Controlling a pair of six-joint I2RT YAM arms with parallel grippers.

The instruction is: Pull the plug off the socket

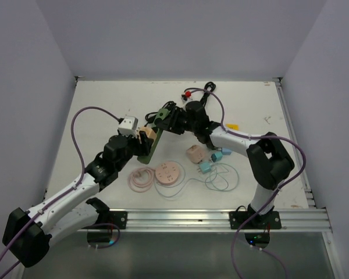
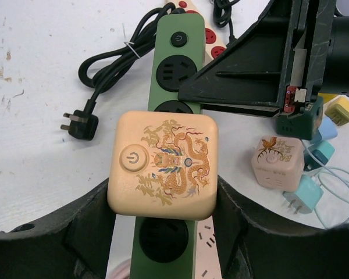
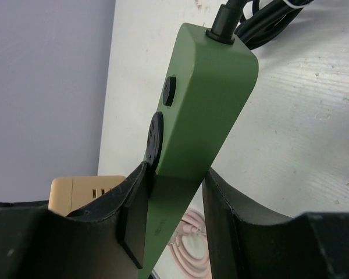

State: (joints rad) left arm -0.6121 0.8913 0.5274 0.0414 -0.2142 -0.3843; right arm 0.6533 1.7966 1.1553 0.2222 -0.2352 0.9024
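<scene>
The plug (image 2: 163,165) is a beige cube with a dragon print and a power button. My left gripper (image 2: 166,215) is shut on it, one finger on each side. It sits over the face of the socket (image 2: 173,64), a long green power strip with round black outlets. Whether its pins are still seated is hidden. My right gripper (image 3: 171,197) is shut on the socket strip (image 3: 209,87) near its cord end, holding it tilted on edge above the table. In the top view the plug (image 1: 146,135) is pressed against the strip (image 1: 146,152) between both grippers.
A pink cube adapter (image 2: 276,161), blue plugs (image 1: 205,167) with thin cables, a round pink disc (image 1: 167,173) and a coiled pink cable (image 1: 141,177) lie near the front. The strip's black cord and its plug (image 2: 78,123) lie on the table behind. A red piece (image 1: 188,93) sits at the back.
</scene>
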